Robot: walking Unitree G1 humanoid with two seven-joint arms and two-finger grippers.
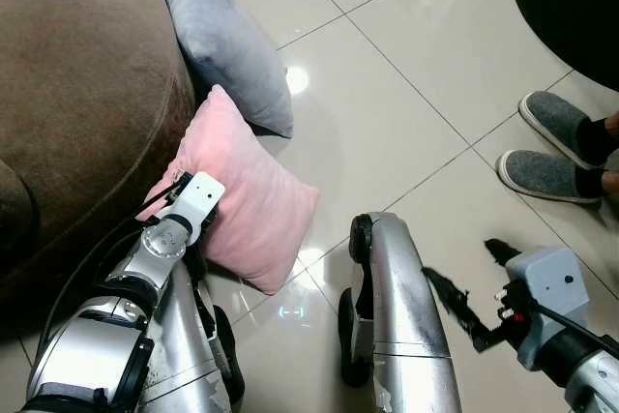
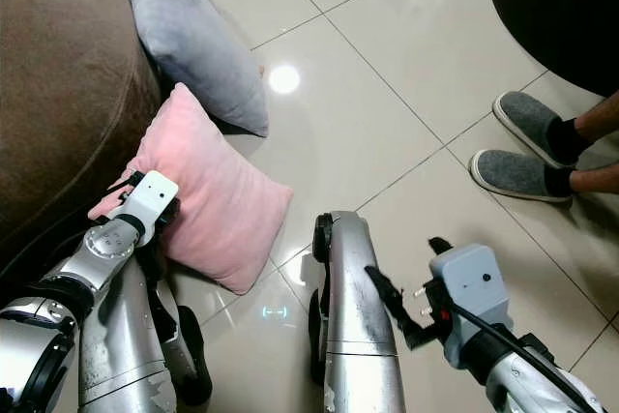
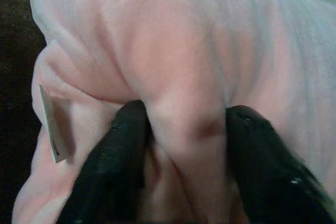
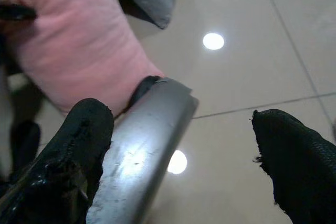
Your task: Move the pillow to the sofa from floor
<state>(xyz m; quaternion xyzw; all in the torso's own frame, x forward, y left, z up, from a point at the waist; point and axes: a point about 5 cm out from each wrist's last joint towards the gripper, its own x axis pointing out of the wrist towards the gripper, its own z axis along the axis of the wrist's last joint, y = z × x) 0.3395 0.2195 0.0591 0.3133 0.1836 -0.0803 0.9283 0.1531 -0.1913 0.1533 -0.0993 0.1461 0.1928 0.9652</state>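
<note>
My left gripper (image 3: 181, 156) reaches forward and pinches a fold of the pink pillow (image 1: 247, 200), which leans on the sofa (image 1: 77, 94). My right gripper (image 1: 474, 287) hangs wide open and empty above the floor (image 1: 387, 113).

Grey cushion (image 1: 227, 41) on tiled floor (image 1: 387, 113); a person's grey slippers (image 1: 556, 147) nearby

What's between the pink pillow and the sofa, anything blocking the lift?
Nothing visible. The left claw is shut on a fold of the pink pillow, which leans against the brown sofa on the floor. The grey pillow leans further along, off to the side. The right claw is open, apart from it.
</note>
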